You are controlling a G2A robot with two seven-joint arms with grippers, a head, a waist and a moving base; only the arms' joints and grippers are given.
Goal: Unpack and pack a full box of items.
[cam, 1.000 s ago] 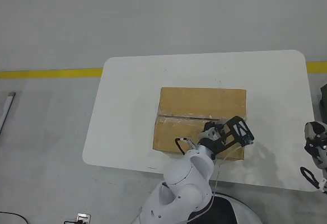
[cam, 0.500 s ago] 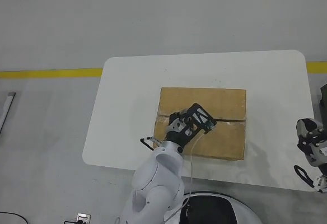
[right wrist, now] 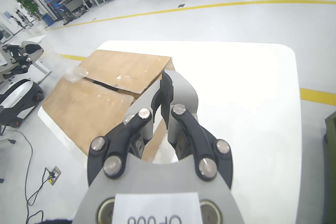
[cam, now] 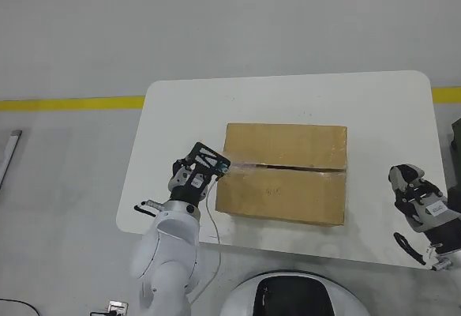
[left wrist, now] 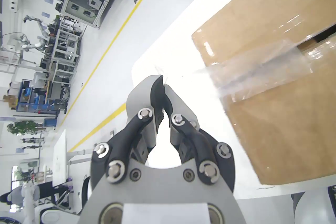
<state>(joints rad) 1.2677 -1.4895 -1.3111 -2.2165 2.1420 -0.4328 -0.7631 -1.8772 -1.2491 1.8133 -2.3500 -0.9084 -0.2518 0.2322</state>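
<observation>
Cardboard box is sitting around the middle of the white tabletop, a little closer to the near edge than the far one, with its long sides running parallel to that edge. Its two top flaps are lying down, and a narrow dark gap is showing along the seam between them. A strip of clear tape is lifting off the left end of the seam and stretching out past the box's left side toward the left gripper. That gripper is hovering over the bare tabletop just beside the box's left end, between the box and the tabletop's left edge. Its fingers are pressing together and pinching the free end of the tape at their tips. The right gripper is hanging near the tabletop's right edge, toward the near right corner and well apart from the box. Its fingers are closing on each other with nothing between them.
</observation>
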